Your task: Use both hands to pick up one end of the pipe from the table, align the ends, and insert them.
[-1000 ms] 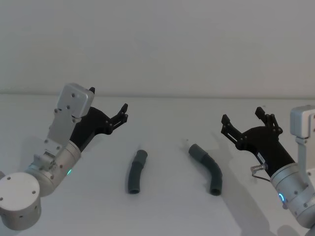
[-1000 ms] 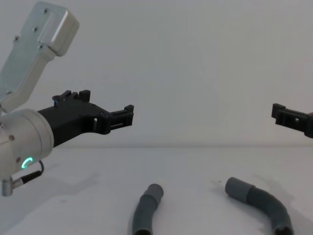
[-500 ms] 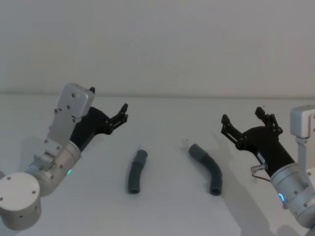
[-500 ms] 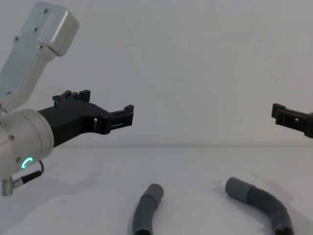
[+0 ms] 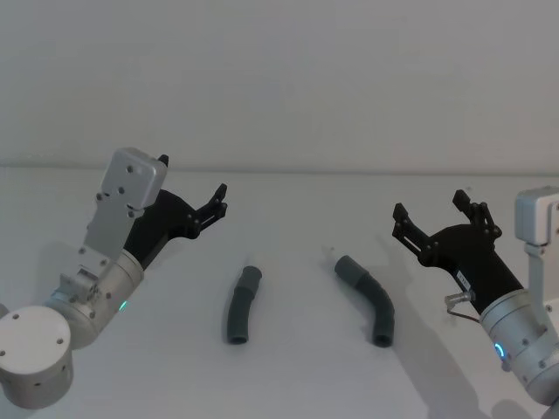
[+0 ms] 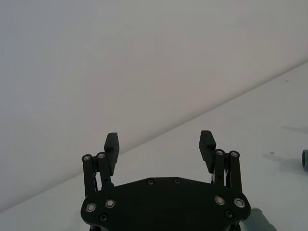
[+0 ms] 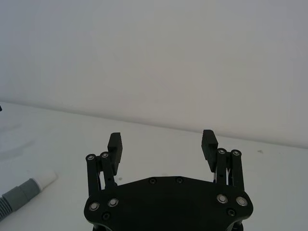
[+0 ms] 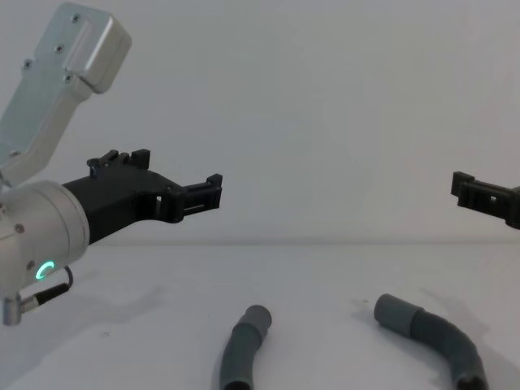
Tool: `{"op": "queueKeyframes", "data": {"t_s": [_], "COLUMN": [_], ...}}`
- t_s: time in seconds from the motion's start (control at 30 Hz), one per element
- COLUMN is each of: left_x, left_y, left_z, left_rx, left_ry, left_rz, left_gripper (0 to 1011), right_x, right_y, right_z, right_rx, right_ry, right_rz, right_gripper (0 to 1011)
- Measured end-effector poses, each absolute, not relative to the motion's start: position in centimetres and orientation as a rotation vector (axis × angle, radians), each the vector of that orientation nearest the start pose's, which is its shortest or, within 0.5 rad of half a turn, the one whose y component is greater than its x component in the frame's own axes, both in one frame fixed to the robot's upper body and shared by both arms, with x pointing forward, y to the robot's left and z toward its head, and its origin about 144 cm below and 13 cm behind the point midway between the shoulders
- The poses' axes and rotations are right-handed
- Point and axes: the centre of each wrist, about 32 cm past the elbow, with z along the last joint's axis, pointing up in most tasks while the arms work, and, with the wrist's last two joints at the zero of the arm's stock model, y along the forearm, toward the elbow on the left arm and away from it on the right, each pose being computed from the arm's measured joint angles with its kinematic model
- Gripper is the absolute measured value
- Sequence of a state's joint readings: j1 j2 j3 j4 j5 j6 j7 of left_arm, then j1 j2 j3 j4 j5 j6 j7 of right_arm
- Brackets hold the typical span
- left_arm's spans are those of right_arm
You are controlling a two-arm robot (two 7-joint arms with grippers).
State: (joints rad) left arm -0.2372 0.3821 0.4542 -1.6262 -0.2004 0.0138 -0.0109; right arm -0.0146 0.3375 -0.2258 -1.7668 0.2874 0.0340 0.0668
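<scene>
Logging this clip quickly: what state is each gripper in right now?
Left gripper: open, holding nothing.
Right gripper: open, holding nothing.

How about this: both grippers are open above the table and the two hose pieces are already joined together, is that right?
Not joined. The head view shows the left hose piece and the right hose piece lying apart on the table, ends not touching. The rest holds: the left gripper and right gripper are open above the table.
</scene>
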Motion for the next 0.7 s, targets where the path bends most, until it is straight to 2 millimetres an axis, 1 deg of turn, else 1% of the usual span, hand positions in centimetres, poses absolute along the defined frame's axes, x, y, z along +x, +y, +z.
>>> {"op": "queueKeyframes", "data": {"t_s": [0.7], "left_x": [49.20], "left_y": [19.84], "left_z": [120.44], "left_rx": [0.061], "left_ry": [-0.268], "left_rz": [1.124], "left_gripper": [1001], "right_x": [44.33], "right_y": [-23.71], "right_z": [118.87], "right_rx": [0.026], "right_ry": [-0.075], "right_rz": [-1.229], "right_gripper": [1000]}}
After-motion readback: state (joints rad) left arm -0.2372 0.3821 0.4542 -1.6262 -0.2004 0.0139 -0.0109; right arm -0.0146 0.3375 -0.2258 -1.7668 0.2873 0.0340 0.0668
